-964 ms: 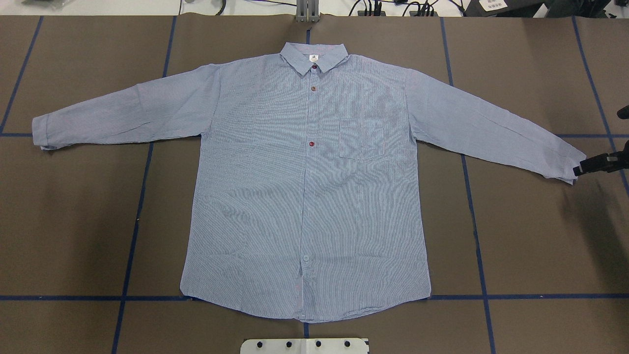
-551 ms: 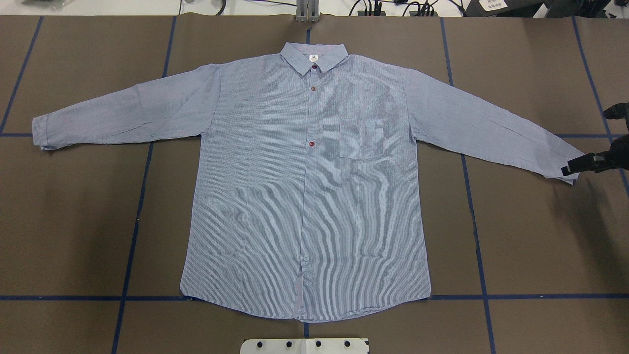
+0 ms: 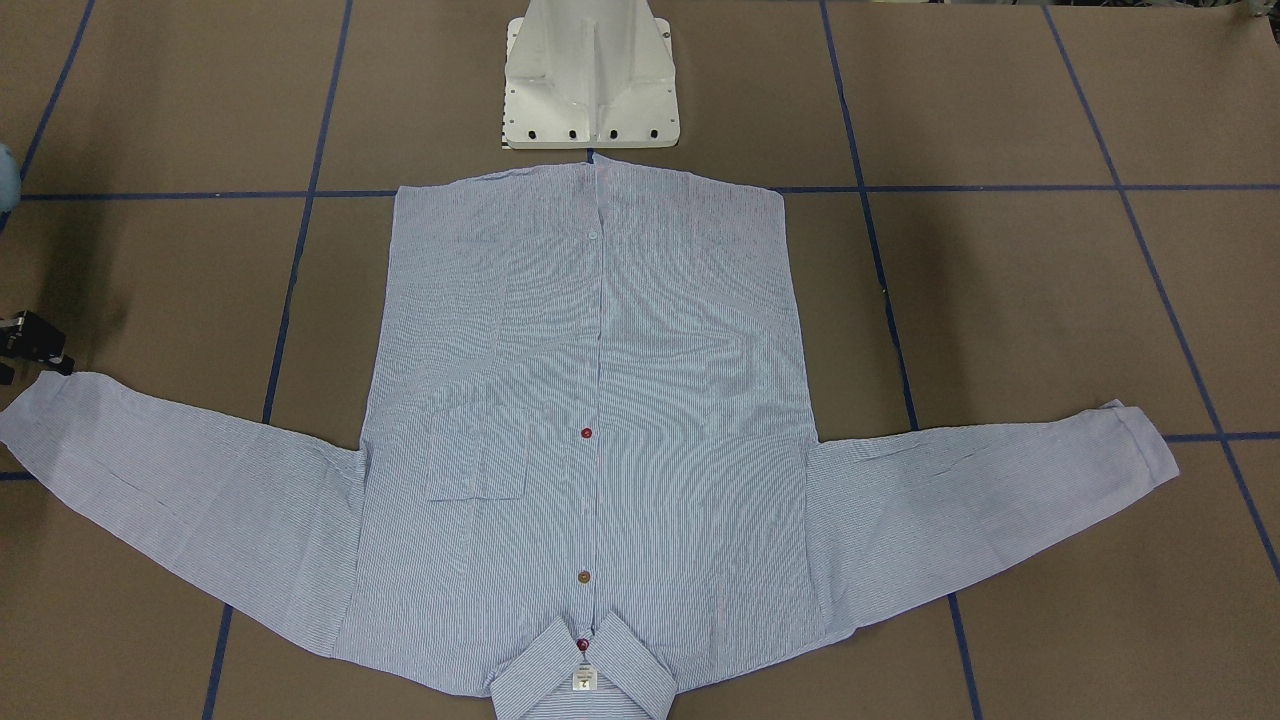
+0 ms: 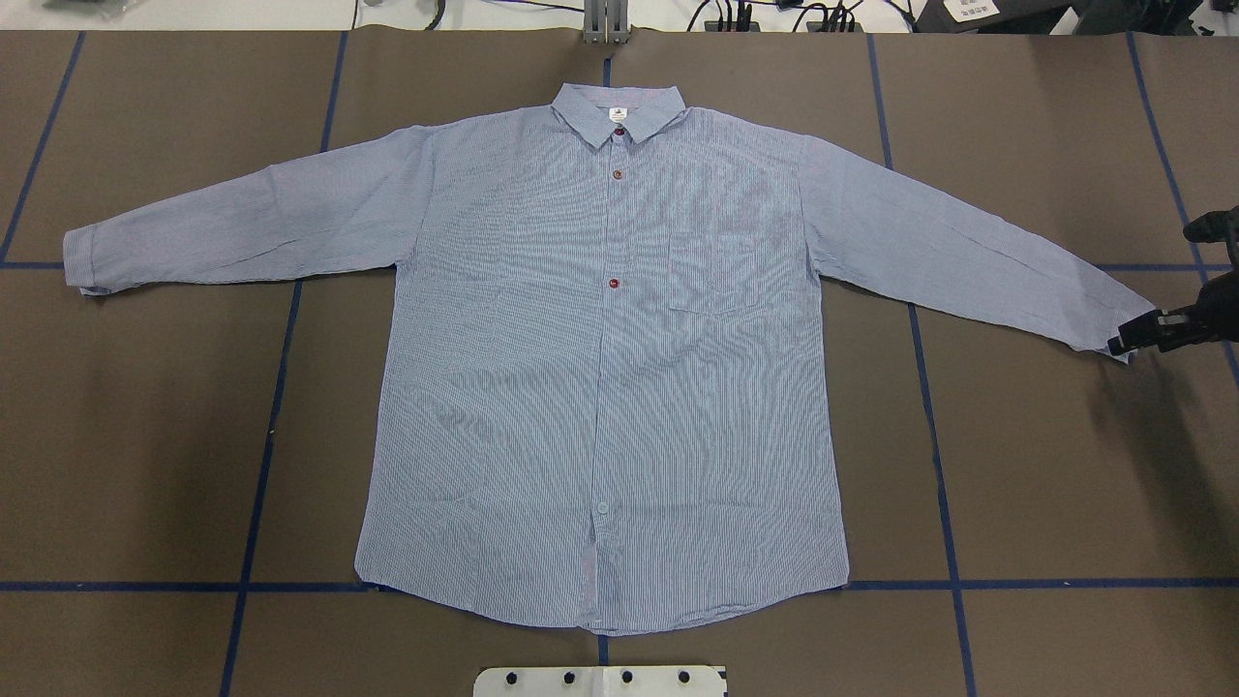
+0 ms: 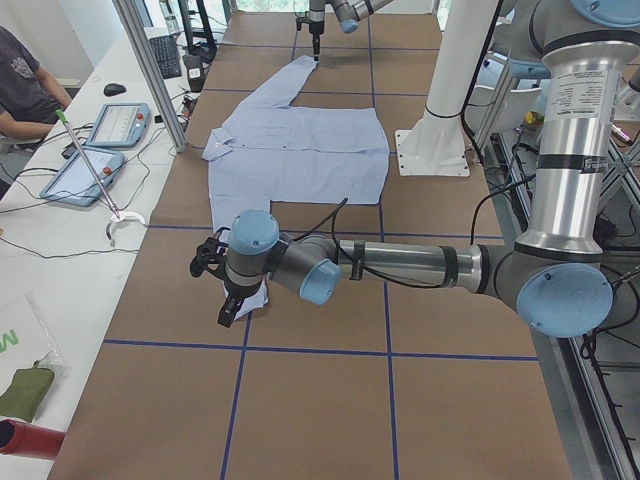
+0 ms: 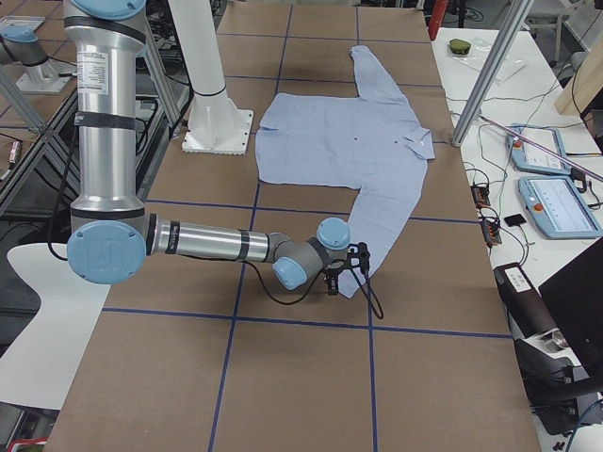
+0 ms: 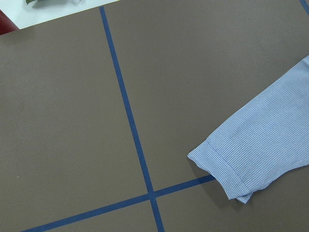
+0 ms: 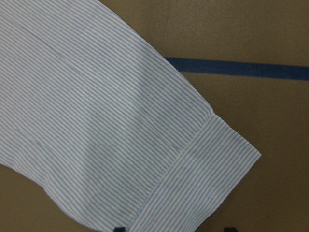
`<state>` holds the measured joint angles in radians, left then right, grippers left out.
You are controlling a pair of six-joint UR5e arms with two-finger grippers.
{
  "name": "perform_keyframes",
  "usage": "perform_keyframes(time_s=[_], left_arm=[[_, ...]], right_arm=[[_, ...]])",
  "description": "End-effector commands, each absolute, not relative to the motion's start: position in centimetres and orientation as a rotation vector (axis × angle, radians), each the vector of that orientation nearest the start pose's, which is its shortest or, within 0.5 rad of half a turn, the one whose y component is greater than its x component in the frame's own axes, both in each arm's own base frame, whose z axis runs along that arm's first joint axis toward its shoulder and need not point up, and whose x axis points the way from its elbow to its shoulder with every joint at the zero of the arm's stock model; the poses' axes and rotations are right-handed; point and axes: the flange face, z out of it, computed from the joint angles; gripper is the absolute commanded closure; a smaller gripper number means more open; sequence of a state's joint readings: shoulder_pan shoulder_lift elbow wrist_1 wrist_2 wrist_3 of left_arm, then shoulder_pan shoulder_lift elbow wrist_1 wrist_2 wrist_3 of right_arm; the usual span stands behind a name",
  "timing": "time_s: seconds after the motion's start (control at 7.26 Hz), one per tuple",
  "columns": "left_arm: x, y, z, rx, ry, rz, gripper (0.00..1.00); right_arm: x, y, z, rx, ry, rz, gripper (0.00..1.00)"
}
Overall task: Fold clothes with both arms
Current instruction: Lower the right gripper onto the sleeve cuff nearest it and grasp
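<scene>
The light-blue striped shirt point(image 4: 600, 368) lies flat and face up, buttoned, sleeves spread, collar at the far edge. My right gripper point(image 4: 1128, 341) is low at the right sleeve's cuff point(image 8: 193, 183). In the right wrist view its fingertips point(image 8: 120, 228) stand apart at the bottom edge, open, with the cuff's corner between them. My left gripper point(image 5: 228, 300) shows only in the exterior left view, just beside the left cuff point(image 7: 231, 169); I cannot tell whether it is open or shut.
The white pedestal base point(image 4: 600, 681) stands at the near edge by the shirt's hem. Blue tape lines point(image 4: 261, 455) cross the brown table cover. A side desk with tablets point(image 5: 110, 125) and an operator point(image 5: 25, 75) runs along the far side.
My right gripper has moved a little toward the shirt, onto the edge of the right cuff. The shirt has not moved.
</scene>
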<state>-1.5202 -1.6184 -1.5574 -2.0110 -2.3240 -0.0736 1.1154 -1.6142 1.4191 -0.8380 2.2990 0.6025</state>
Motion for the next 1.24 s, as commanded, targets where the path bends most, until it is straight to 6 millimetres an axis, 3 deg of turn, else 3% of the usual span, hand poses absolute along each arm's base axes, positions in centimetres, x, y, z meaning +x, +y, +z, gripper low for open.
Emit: perform_keyframes(time_s=[0.0, 0.28, 0.83, 1.1], left_arm=[[-3.81, -53.67, 59.21, 0.406, 0.765, 0.157, 0.00], [-3.80, -53.66, 59.20, 0.406, 0.767, 0.158, 0.00], [-3.81, -53.67, 59.37, 0.403, 0.765, 0.158, 0.00], [-3.81, -53.67, 59.29, 0.404, 0.765, 0.157, 0.00]], right_arm=[[-15.39, -46.84, 67.96, 0.069, -0.861, -0.050, 0.32], [-15.49, -46.88, 68.00, 0.062, -0.857, -0.048, 0.44], [-15.83, -47.25, 67.63, 0.068, -0.860, -0.054, 0.47], [-15.87, -47.15, 67.72, 0.064, -0.859, -0.054, 0.54]])
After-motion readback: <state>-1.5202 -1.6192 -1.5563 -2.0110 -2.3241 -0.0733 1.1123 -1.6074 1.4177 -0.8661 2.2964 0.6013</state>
